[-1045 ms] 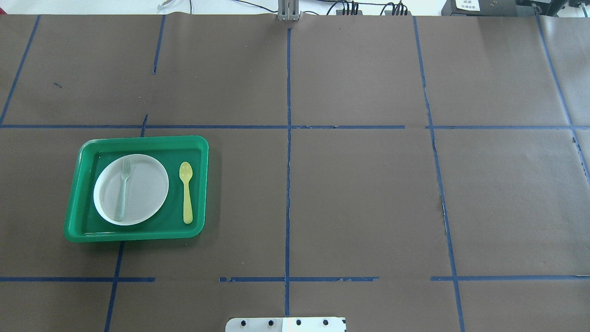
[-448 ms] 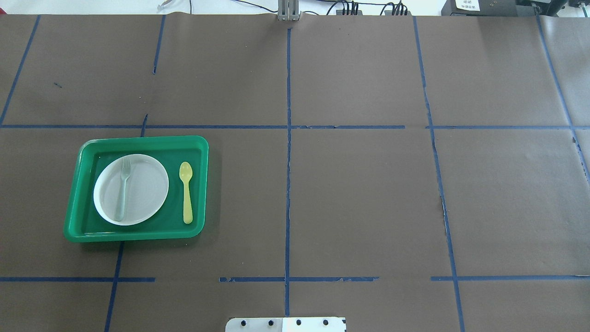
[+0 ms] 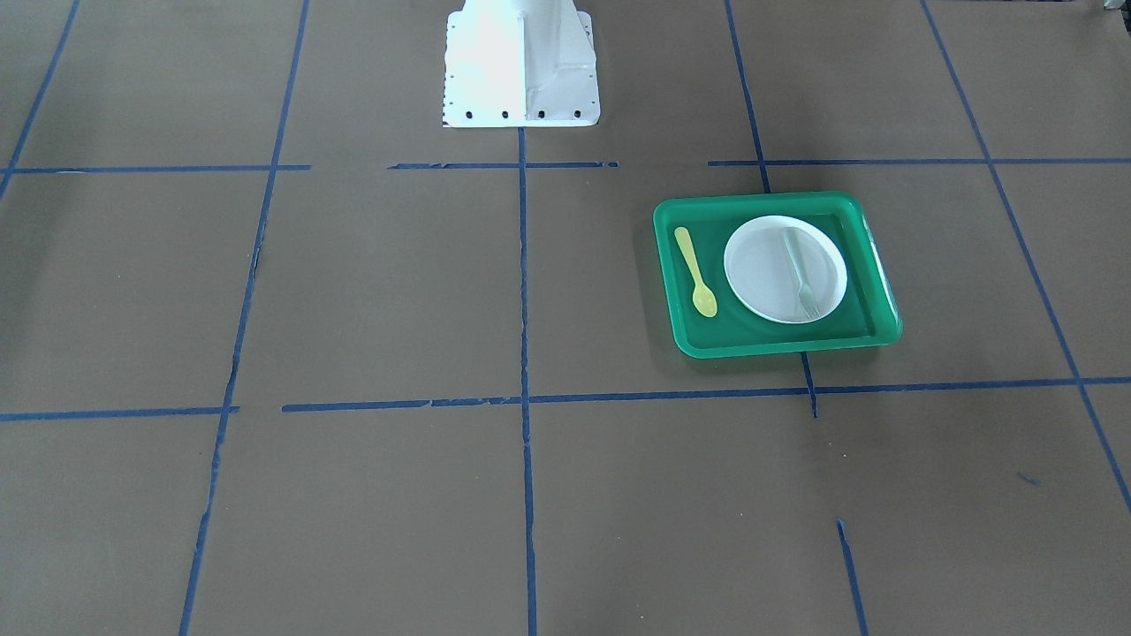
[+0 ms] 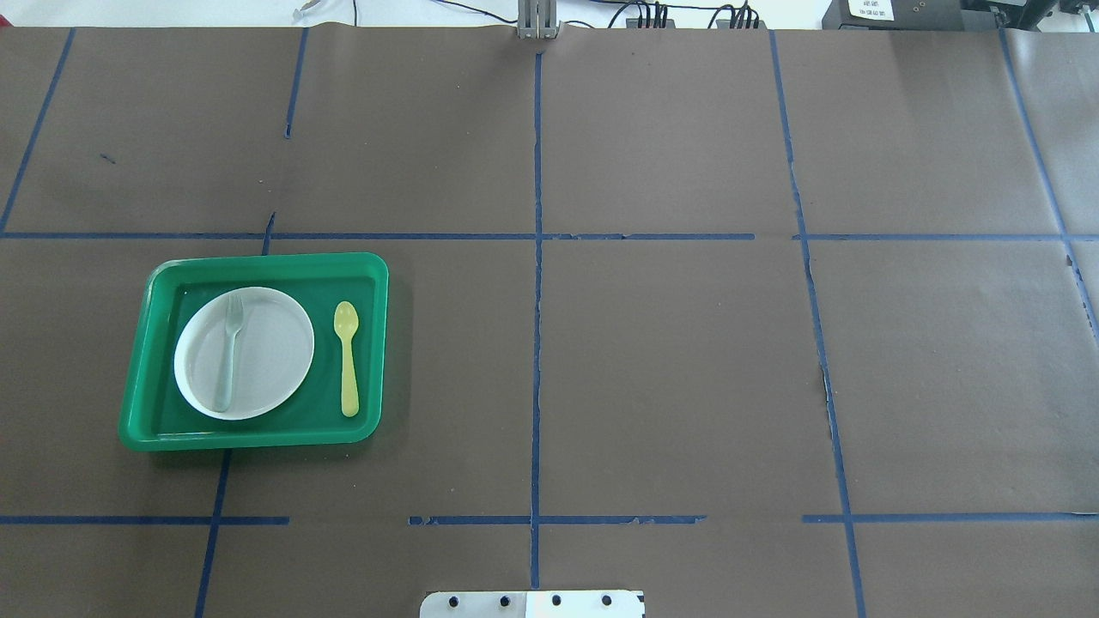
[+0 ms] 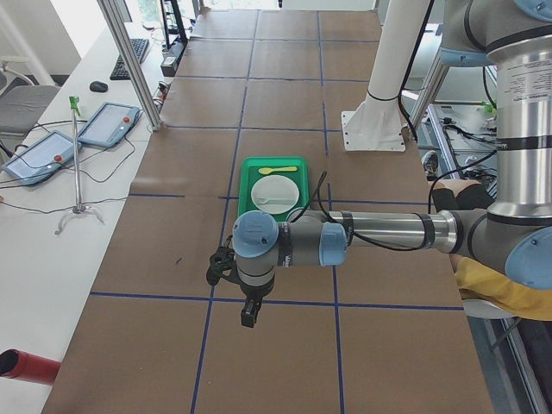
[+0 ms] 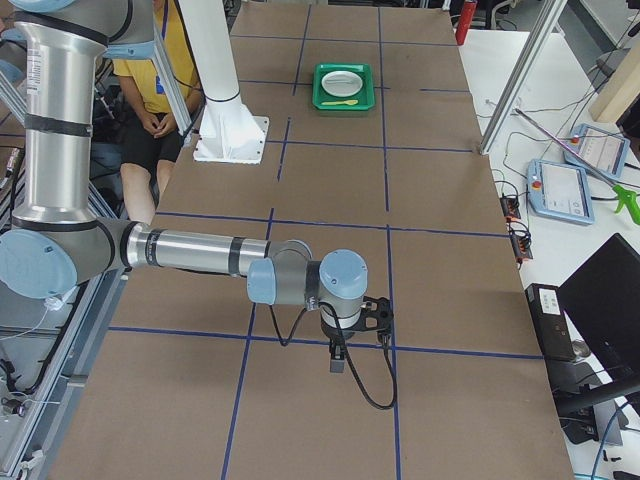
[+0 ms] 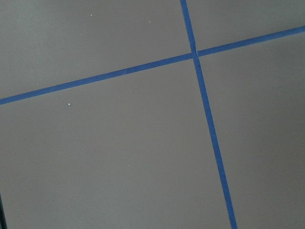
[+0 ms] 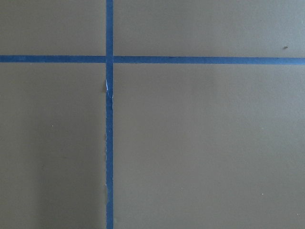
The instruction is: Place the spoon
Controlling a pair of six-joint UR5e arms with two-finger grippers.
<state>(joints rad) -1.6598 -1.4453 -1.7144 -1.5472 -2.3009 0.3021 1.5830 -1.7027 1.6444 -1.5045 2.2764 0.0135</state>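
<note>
Small yellow plastic spoon (image 4: 347, 360): flat on the floor of the green rectangular plastic tray (image 4: 258, 260), just beside the round white plastic plate (image 4: 266, 360), on its right in the overhead view, bowl toward the far edge. Pale grey-green plastic fork (image 4: 228, 352) on the plate. Tray on the left half of the brown paper-covered desk (image 4: 687, 360). Left gripper (image 5: 248, 316) and right gripper (image 6: 338, 362) well apart from the tray, over bare paper; fingers apart or together, cannot tell from the side views. Judged: spoon either already set in place or not yet picked up; in neither gripper.
</note>
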